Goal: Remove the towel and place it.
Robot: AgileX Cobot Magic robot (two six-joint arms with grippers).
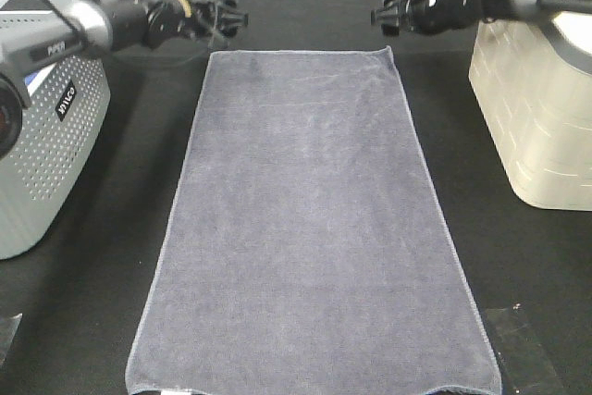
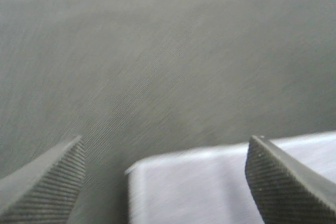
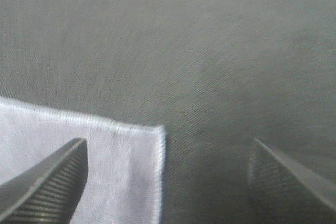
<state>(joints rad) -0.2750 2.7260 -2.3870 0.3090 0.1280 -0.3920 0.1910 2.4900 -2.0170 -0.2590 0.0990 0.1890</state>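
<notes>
a: where's the towel?

b: the long slate grey-blue terry towel with the thin stitched hem [image 1: 310,228] lies spread flat on the black cloth-covered counter [image 1: 481,256], its length running from the near edge up toward the two arms. it sits between a grey perforated plastic basket [image 1: 51,150] on the left and a cream woven-pattern basket [image 1: 536,108] on the right, apart from both.

a: and the left claw [image 1: 233,18]?

b: spread wide, nothing in it. it hovers just beyond the towel's far left corner. from its wrist camera i see the two ridged fingers [image 2: 286,182] parted, with that corner [image 2: 210,187] below and between them, not pinched.

a: the right claw [image 1: 381,16]?

b: same story: wide apart and empty, just past the far right corner. its wrist view shows the hemmed corner [image 3: 121,166] lying flat beneath one ridged finger [image 3: 50,187], the other over bare counter. whether a tip grazes the cloth i can't tell.
</notes>
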